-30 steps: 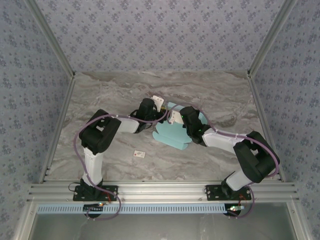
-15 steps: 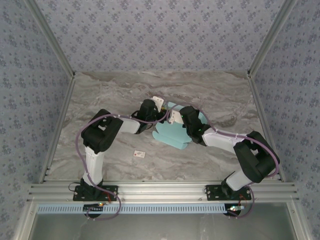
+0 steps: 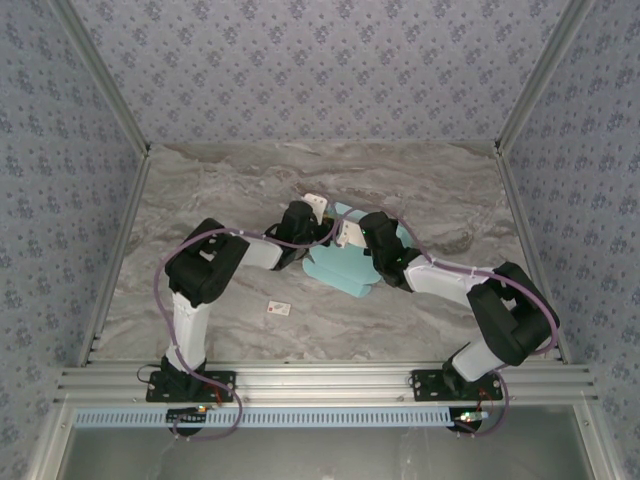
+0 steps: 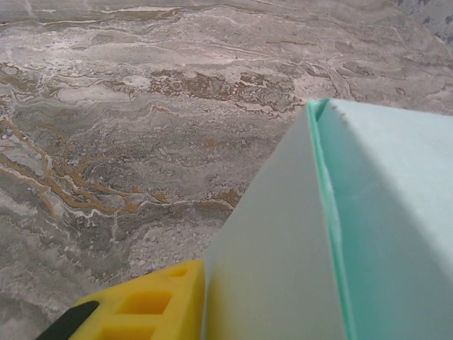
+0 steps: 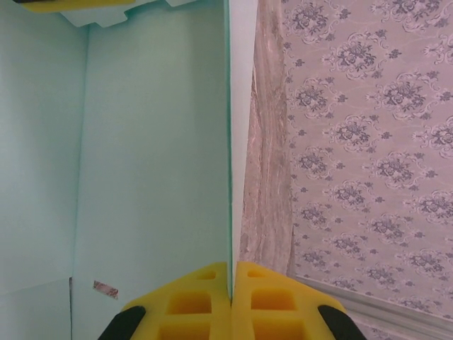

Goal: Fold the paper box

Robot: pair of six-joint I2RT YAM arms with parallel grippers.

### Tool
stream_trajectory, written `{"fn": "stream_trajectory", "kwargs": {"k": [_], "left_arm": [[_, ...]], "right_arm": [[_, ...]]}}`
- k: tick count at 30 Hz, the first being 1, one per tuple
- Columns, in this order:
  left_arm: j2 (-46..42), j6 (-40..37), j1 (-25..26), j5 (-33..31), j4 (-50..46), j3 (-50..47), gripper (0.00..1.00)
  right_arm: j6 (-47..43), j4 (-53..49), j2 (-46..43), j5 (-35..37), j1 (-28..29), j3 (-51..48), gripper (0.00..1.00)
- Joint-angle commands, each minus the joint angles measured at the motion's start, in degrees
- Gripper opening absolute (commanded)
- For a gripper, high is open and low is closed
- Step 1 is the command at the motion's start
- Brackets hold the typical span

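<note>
Item: paper box (image 3: pixel 340 268), thin mint card, part-folded, lying just beyond the centre of the marble table (image 3: pixel 220 190). Top external view: both arms reach in over the card. The left gripper (image 3: pixel 322 228) sits at its 11 o'clock edge and the right gripper (image 3: pixel 348 236) at about 12 o'clock, the two close together. A small white tag (image 3: pixel 279 309) lies apart on the marble at the box's 8 o'clock. Left wrist view: a raised panel of the card stands up from 5 o'clock toward 1 o'clock, its fold a sharp green line. One yellow finger pad (image 4: pixel 145 308) at 7 o'clock lies against the panel's near face. The opposite finger is hidden behind the card, so whether these jaws pinch it cannot be told. Right wrist view: two yellow pads (image 5: pixel 191 301) meet at 6 o'clock on the free edge of an upright panel, clamping it. The inner faces of the card spread to 9 o'clock, with wallpaper at 3 o'clock. Handling, as judged: very light, stiff only along its creases, springy at unfinished folds, easily dented or creased in the wrong place, smooth enough to slide on the marble. Hold is best taken on panel edges close to a crease, with one gripper steadying the base.
</note>
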State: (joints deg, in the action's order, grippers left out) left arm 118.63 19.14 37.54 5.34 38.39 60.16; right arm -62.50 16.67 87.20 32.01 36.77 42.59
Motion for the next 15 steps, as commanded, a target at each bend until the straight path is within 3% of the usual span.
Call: {"fn": "stream_trajectory", "kwargs": {"k": [1, 15], "left_arm": [[1.27, 5.20, -2.12, -9.42, -0.42, -0.99, 0.23], [0.14, 13.77, -2.03, -15.76, -5.05, 1.07, 0.14]], "right_arm": [[1.32, -2.43, -0.91, -1.05, 0.65, 1.27, 0.00], [2.82, -3.19, -0.31, -0.65, 1.63, 1.16, 0.00]]}}
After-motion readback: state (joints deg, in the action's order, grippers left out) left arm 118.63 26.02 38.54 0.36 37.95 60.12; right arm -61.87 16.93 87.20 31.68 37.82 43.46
